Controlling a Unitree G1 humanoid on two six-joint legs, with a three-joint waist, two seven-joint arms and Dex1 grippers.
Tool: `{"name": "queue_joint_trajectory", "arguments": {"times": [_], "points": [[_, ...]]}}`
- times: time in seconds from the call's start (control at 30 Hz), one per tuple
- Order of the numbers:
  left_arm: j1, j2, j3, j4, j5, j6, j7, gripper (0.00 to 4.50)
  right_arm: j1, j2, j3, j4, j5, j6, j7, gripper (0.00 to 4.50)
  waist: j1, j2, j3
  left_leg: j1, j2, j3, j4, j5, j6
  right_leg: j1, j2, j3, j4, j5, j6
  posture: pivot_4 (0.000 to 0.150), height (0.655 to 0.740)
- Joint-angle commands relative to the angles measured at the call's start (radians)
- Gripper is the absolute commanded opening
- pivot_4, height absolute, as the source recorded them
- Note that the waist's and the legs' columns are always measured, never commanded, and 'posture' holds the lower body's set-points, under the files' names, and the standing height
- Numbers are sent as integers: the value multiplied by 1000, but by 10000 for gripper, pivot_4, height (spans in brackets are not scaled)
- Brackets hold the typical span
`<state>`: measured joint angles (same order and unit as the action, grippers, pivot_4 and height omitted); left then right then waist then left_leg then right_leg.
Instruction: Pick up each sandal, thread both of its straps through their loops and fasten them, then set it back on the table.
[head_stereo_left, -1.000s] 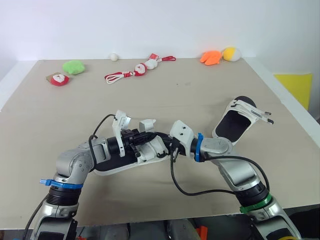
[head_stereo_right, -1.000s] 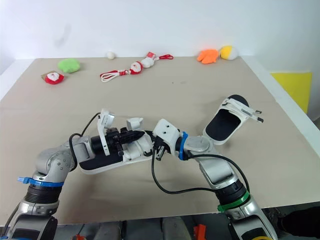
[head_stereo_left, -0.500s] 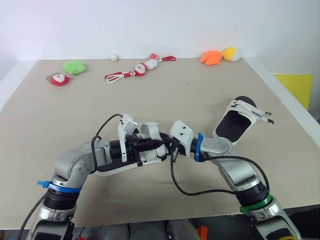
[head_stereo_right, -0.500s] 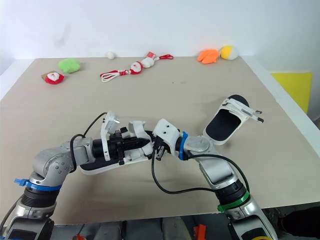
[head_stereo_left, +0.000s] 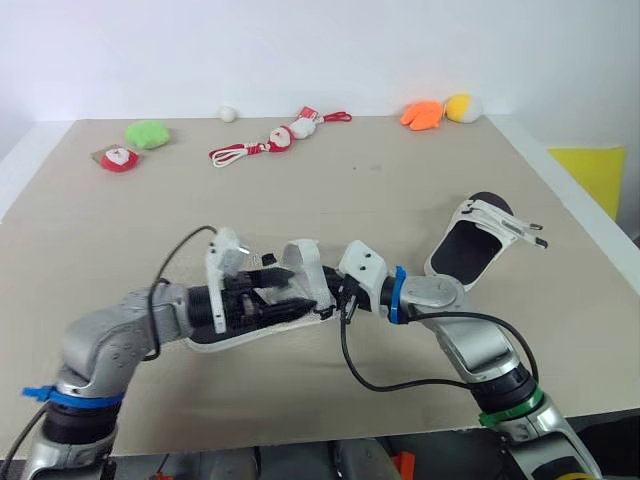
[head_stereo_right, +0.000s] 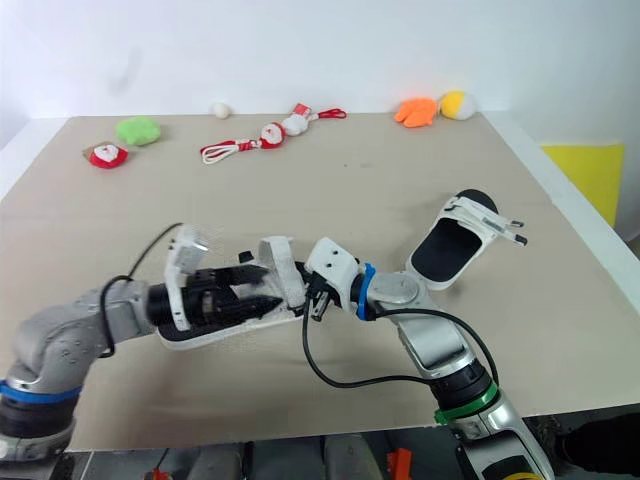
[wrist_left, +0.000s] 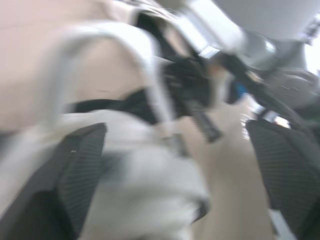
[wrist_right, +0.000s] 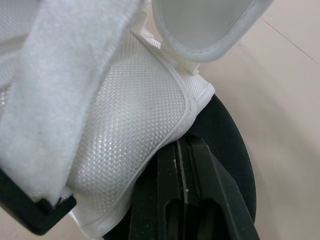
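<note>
A white sandal with a black sole (head_stereo_left: 225, 340) lies at the table's near middle, one white strap (head_stereo_left: 302, 262) arching up over it. My left gripper (head_stereo_left: 283, 290) is at the sandal's left side, open, its fingers (wrist_left: 75, 180) spread wide on either side of the white upper; the strap (wrist_left: 100, 45) curves just ahead of them. From the right, my right gripper (head_stereo_left: 331, 298) is shut on the sandal's white mesh upper (wrist_right: 135, 125). The second sandal (head_stereo_left: 470, 245) lies to the right, straps loose.
Along the table's far edge are a green plush (head_stereo_left: 148, 133), a red-and-white one (head_stereo_left: 119, 159), a white ball (head_stereo_left: 228, 114), small dolls on a red cord (head_stereo_left: 275, 140), and orange (head_stereo_left: 421, 114) and yellow (head_stereo_left: 461, 107) plushes. A yellow object (head_stereo_left: 590, 170) lies beyond the right edge.
My left gripper has opened, let go of the strap end and drawn back to the left. The strap now stands arched over the sandal. The right arm has not moved.
</note>
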<state>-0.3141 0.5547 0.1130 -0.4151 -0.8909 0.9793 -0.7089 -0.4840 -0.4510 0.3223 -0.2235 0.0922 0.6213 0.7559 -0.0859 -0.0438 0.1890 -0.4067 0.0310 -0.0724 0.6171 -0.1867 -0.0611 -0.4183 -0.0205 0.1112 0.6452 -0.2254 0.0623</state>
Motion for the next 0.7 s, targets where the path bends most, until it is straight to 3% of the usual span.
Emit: {"name": "queue_joint_trajectory", "arguments": {"times": [0.03,0.47,0.5,0.53,0.7], "points": [[-6,-15,13,-35,-38,5,35,44492,8,9,22,17,-8,10,-5,0,0,0,0,0,0,0,0,0,0,0,0,0,0,0,0,1500,7400],[-130,-147,-94,59,-35,88,154,44492,0,17,19,22,-12,8,-6,0,-3,0,0,0,1,0,0,0,0,0,2,0,0,1,1,1500,7400],[-132,-149,-106,63,-26,87,152,39404,1,15,18,21,-12,8,-7,0,-3,0,0,0,1,0,0,0,0,0,2,0,0,1,1,1500,7400],[-134,-151,-113,64,-23,85,151,38799,3,14,17,20,-12,8,-7,0,-3,0,0,0,1,0,0,0,0,0,2,0,0,1,1,1500,7400],[-150,-152,-117,75,-18,76,158,15490,5,13,15,17,-13,9,-11,0,-3,0,0,0,1,0,0,0,0,0,1,0,0,1,1,1500,7400]]}}
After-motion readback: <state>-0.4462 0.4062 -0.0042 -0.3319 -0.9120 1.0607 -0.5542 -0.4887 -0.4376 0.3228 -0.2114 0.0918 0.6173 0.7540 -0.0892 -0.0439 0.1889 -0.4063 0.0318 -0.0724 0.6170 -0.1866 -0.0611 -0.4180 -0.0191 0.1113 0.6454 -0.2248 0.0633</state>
